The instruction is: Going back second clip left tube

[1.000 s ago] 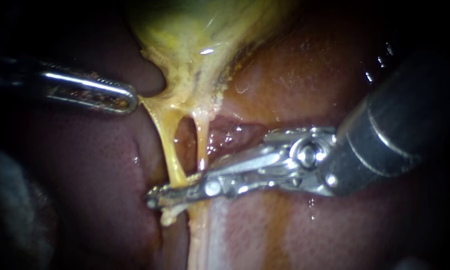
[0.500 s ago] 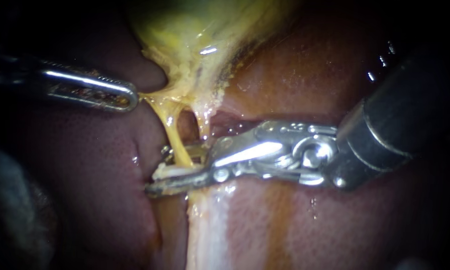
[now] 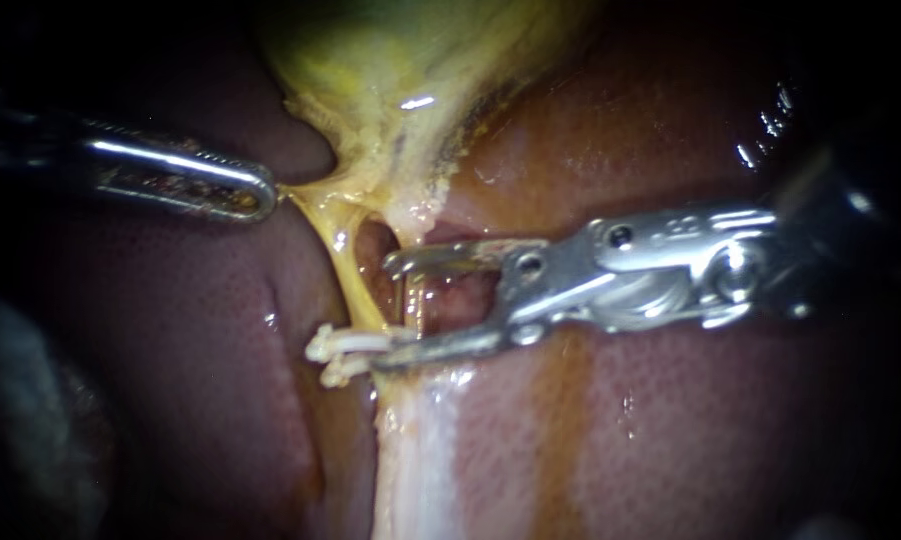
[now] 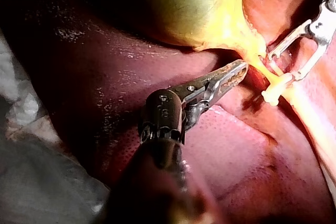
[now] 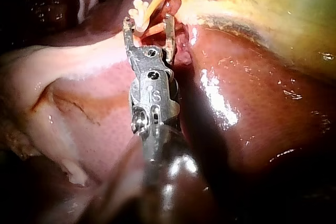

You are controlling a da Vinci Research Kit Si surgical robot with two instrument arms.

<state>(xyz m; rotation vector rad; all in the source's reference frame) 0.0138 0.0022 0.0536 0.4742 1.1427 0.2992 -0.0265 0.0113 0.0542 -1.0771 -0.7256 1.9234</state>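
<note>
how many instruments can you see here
2. The left instrument grips yellow tissue by the gallbladder; the right instrument, open, sits beside the clipped left tube.

Brightest at the middle of the endoscope view, on the gallbladder and the wet liver below it, fading to near black at the edges and upper corners. Hard white glare along the right tool, a thin bright streak on the left tool. In the right wrist view, broad glare patches on the liver beside the tool, deep shadow along its shaft.
</note>
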